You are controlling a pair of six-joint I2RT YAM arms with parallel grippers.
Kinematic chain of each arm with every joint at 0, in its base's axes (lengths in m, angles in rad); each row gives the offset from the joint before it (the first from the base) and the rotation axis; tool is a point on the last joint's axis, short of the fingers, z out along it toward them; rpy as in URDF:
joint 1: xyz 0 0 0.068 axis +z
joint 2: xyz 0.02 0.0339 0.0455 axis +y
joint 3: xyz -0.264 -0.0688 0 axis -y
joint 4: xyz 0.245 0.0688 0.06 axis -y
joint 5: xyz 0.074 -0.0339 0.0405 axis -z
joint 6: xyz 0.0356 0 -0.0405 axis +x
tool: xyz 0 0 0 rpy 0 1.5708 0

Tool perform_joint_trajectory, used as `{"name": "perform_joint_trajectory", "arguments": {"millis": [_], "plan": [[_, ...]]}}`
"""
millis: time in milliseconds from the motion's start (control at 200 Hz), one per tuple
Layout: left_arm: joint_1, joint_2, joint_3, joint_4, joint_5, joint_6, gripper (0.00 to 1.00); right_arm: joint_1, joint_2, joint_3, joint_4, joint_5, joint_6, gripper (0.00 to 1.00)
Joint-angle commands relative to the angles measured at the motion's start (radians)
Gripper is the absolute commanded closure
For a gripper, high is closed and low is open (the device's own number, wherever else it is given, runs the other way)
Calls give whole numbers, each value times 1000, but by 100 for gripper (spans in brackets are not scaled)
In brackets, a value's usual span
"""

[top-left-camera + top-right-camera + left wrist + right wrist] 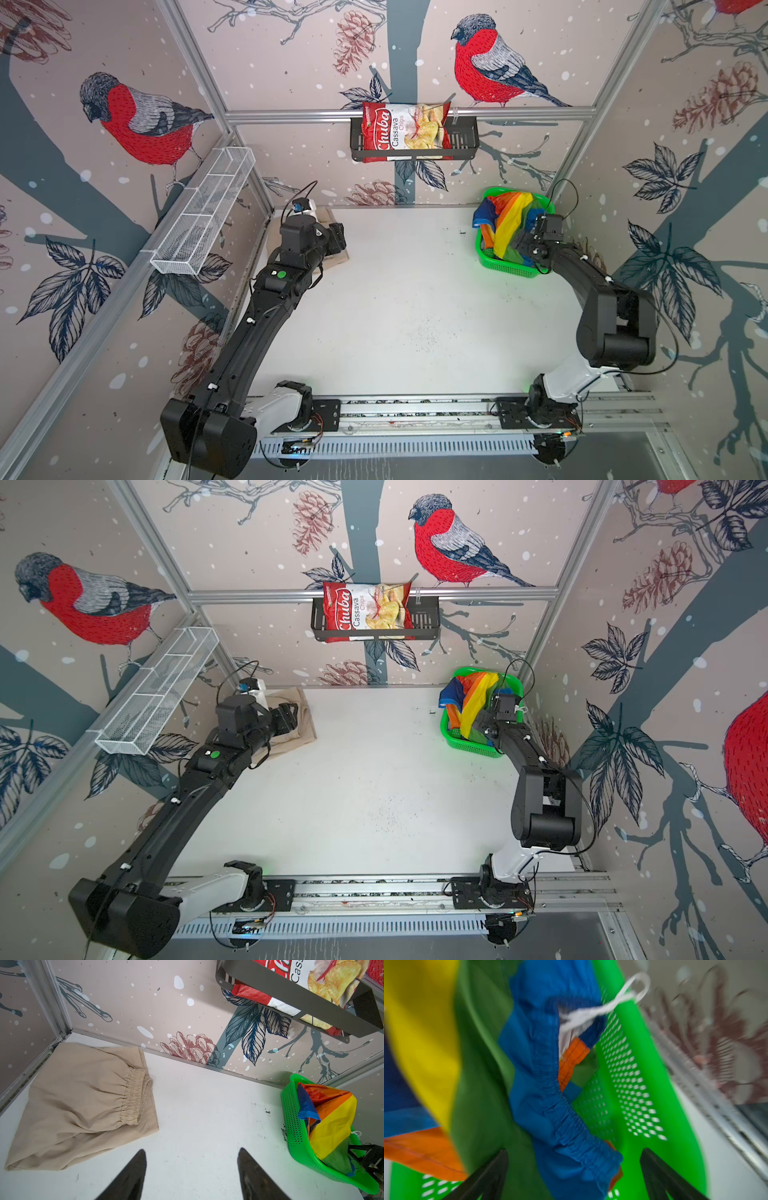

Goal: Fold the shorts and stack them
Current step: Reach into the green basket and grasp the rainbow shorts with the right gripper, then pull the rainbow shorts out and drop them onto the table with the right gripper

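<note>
- the beige shorts [83,1095] lie folded flat on the table [395,311] at about ten o'clock in both top views, tucked into the far corner; we judge that pair done
- the rainbow shorts [505,220] sit bunched in the green basket [505,266] at about two o'clock, so the step in hand is fetching the second pair
- the right gripper [574,1149] is down in the basket with its jaws spread wide; the blue elastic waistband [550,1105] lies between them, not pinched
- the left gripper [191,1150] hovers over bare table near the beige pair, jaws spread with nothing between them
- next, as we judge it: close on the waistband, lift the cloth clear of the basket and lay it out mid-table for folding; the white drawstring [602,1009] draped over the rim could snag
- hard to make out: the right wrist view is smeared; in the top views the left arm covers much of the beige pair and the right wrist hides its own fingertips; we cannot tell how much cloth lies deeper in the basket
</note>
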Motion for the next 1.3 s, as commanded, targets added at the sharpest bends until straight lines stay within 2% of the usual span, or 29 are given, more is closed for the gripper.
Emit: {"name": "perform_joint_trajectory", "arguments": {"millis": [0, 45, 60, 120, 150, 190, 245, 430, 570, 665, 760, 840, 906, 936, 976, 1021, 1071, 1116, 1206, 1296], "plan": [[3, 22, 16, 25, 0, -5, 33, -12, 36, 5, 50, -90, 1, 11], [3, 25, 22, 17, 0, -6, 33, -15, 42, -7, 80, -112, -1, 22], [2, 25, 23, 17, 0, -5, 33, -17, 43, -10, 87, -118, -2, 29], [2, 16, 15, 25, -12, 0, 33, -20, 44, -13, 101, -126, -1, 65], [3, 10, 9, 29, -22, -1, 32, -23, 42, -9, 101, -123, -1, 78], [4, 2, 2, 37, -29, -1, 31, -24, 32, 0, 96, -112, -3, 89], [7, -2, -7, 46, -28, -1, 31, -23, 8, 19, 78, -95, -14, 98], [35, 37, -5, 55, 63, -23, 31, -12, -158, 121, 4, 10, -16, 100], [57, 72, -4, 56, 106, -38, 32, 80, -314, 215, 51, 78, -53, 100], [59, 92, -5, 59, 128, -43, 32, 247, -365, 333, 80, 201, -146, 100], [61, 106, -4, 60, 129, -44, 32, 486, -352, 483, 111, 306, -337, 100], [64, 111, -4, 55, 121, -45, 32, 671, -323, 572, 144, 308, -487, 100], [66, 110, 2, 48, 110, -41, 32, 779, -300, 587, 168, 277, -566, 100], [65, 106, 3, 45, 103, -36, 32, 812, -289, 584, 171, 265, -577, 97], [65, 100, 2, 45, 86, -32, 32, 841, -268, 573, 163, 239, -566, 87], [67, 94, 1, 43, 62, -30, 30, 854, -240, 555, 143, 196, -526, 67], [73, 87, 1, 40, 50, -29, 28, 860, -203, 532, 111, 129, -464, 36], [81, 85, 2, 37, 47, -30, 26, 860, -169, 511, 82, 60, -411, 21], [101, 80, 2, 37, 45, -33, 24, 861, -108, 479, 42, -49, -341, 13], [135, 83, 2, 36, 70, -48, 24, 860, -103, 431, 29, -87, -316, 10]]}}
